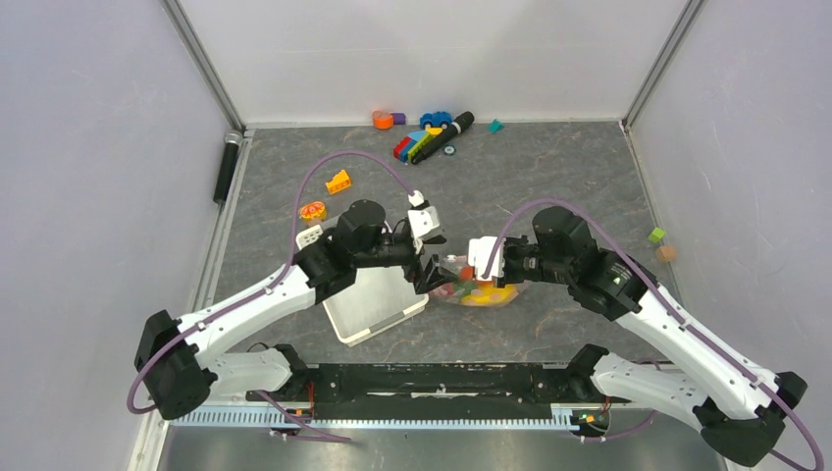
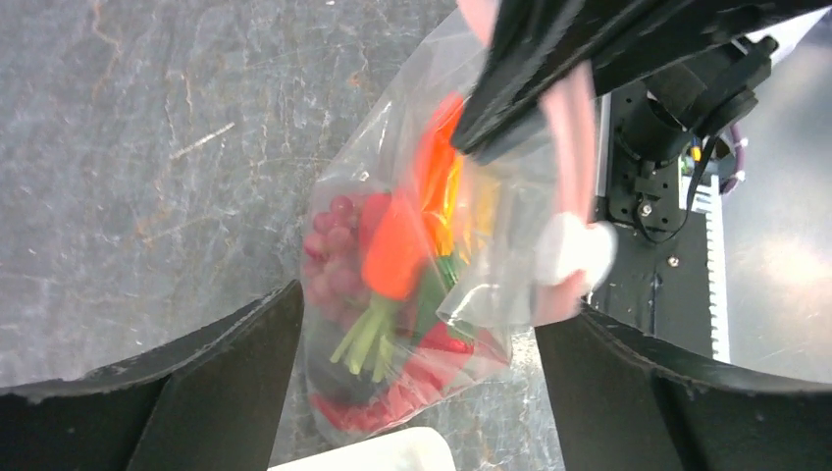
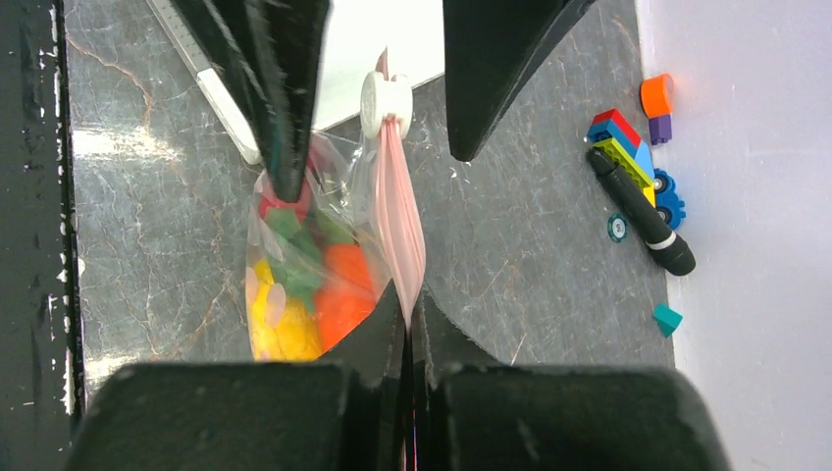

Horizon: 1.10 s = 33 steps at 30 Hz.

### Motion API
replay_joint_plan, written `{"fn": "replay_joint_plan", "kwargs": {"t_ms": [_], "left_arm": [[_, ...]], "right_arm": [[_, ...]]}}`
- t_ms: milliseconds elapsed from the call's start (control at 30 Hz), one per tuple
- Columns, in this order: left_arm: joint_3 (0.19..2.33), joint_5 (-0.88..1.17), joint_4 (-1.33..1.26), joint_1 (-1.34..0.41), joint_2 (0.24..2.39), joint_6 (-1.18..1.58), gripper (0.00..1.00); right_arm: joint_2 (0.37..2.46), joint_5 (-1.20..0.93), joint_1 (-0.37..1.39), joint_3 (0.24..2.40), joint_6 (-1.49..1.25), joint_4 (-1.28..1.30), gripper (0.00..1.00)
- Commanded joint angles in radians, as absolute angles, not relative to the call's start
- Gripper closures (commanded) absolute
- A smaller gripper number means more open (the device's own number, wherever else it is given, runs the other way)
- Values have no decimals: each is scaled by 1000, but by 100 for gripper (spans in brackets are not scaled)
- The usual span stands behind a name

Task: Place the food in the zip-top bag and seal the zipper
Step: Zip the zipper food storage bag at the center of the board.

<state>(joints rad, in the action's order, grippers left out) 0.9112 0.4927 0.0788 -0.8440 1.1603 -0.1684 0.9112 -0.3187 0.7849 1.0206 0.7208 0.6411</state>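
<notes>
The zip-top bag, with the food inside, lies on the desk between both arms. Seen from the right wrist, its zipper runs toward 12 o'clock from the right end effector, which is clamped tight on that pink strip. The left end effector stands wide apart, straddling the bag and gripping nothing.

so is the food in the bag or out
In: the food shows through the clear zip-top bag in both wrist views, grapes, orange and yellow pieces.
</notes>
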Motion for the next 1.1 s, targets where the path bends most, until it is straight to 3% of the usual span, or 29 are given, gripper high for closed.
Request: {"fn": "replay_joint_plan", "kwargs": {"t_ms": [0,233,467,633,733,767,833,900,1033,1067], "left_arm": [[850,520,-188,-814,1186,118,14],[734,719,-571,-772,1228,357,31],[722,742,-649,-758,1242,403,51],[729,741,-663,-744,1244,421,74],[726,725,-674,-738,1240,422,98],[723,720,-682,-738,1239,421,98],[715,726,-696,-738,1238,411,98],[713,740,-692,-738,1240,392,98],[721,744,-652,-738,1241,358,98],[724,734,-645,-738,1242,354,98]], "right_arm": [[872,-339,785,1005,701,564,100],[862,-325,785,1000,690,561,100],[860,-304,785,995,686,559,100],[864,-296,785,996,681,558,100],[862,-295,786,994,681,559,98],[862,-296,785,994,680,557,96],[857,-300,786,990,663,539,79],[852,-322,786,999,630,517,56],[839,-372,785,998,501,415,22],[836,-386,786,997,460,395,18]]}}
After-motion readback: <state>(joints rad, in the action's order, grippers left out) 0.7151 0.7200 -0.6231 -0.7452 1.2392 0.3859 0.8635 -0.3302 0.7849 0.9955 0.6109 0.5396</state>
